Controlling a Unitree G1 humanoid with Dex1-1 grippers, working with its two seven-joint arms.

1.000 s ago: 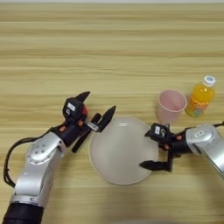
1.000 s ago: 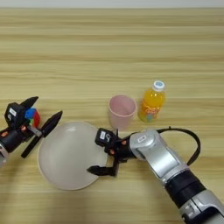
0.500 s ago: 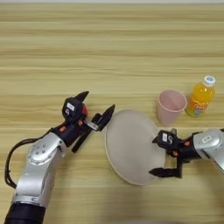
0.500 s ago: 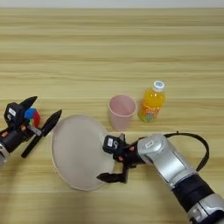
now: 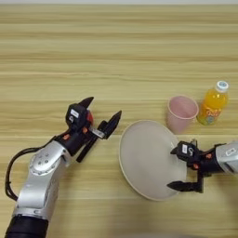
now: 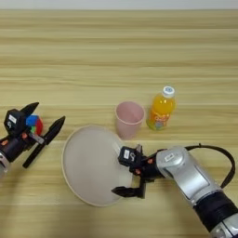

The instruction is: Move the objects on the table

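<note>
Near table (image 5: pixel 119 51) front | my right gripper (image 6: pixel 130 172) open at tilted plate (image 5: pixel 146 158) rim | left gripper (image 5: pixel 100 116) spread, idle | plate may slip, hitting cup (image 5: pixel 180 113).

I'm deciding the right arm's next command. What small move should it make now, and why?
Probably keep drawing the plate slowly toward the robot's right. The right gripper is open at the plate's right rim, and the pink cup stands close behind that rim, so a careful path should avoid knocking it. The left gripper sits open, left of the plate.
</note>
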